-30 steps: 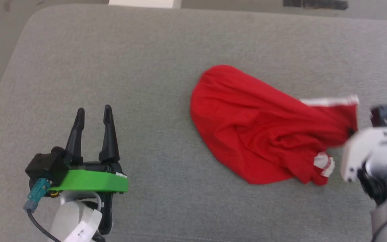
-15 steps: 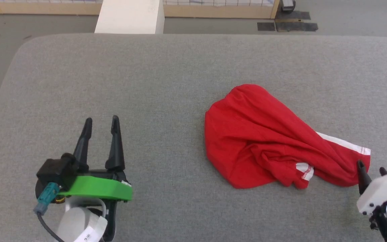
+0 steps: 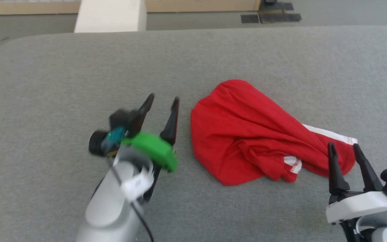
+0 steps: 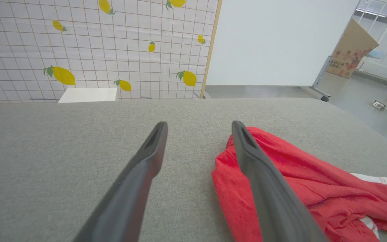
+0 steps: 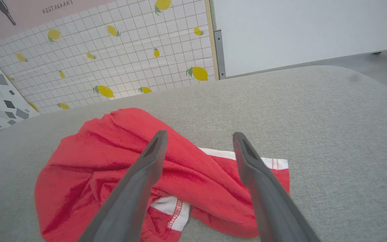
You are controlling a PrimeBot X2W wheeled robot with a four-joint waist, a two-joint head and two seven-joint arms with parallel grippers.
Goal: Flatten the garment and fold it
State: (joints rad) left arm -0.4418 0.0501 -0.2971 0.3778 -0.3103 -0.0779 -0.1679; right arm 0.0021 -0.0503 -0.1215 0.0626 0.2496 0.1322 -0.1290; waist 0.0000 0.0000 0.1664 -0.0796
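Left tool (image 3: 163, 98), grey pad (image 3: 62, 84) (lemon wall (image 4: 79, 50))

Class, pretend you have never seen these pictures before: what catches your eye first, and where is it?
The bright red garment grabs the eye first, lying crumpled right of centre on the grey padded surface. Next come the two open grippers flanking it: the left gripper just off its left edge, the right gripper at its right end. Beyond the surface, the lemon-print wall stands out in the wrist views.
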